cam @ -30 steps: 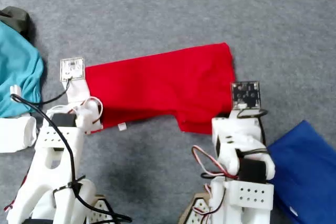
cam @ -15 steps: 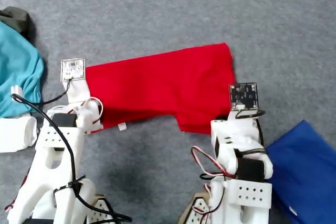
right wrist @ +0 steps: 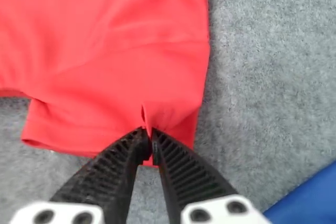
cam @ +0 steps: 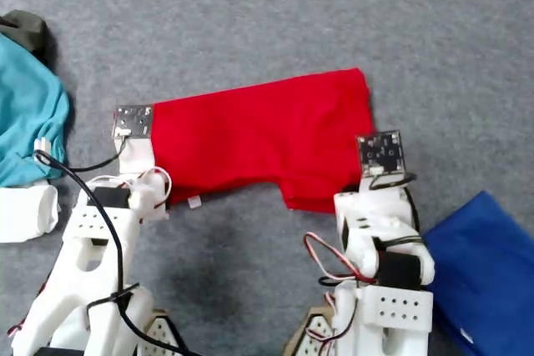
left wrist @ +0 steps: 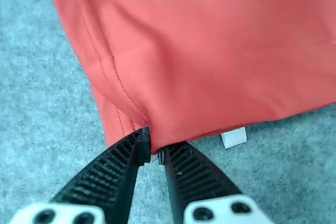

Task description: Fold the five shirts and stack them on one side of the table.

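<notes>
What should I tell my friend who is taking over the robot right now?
Grippers: the left gripper has its fingers shut on one end of the red shirt. The right gripper has its fingers shut on the hem at the other end.
Things: the red shirt lies flat in the middle of the table. A teal shirt is bunched at the left edge, with a dark cloth behind it. A blue shirt is at the right edge.
Done: the red shirt looks partly folded, and no stack is visible.
Left: finish this fold, fold the other shirts, then stack them all on one side.
</notes>
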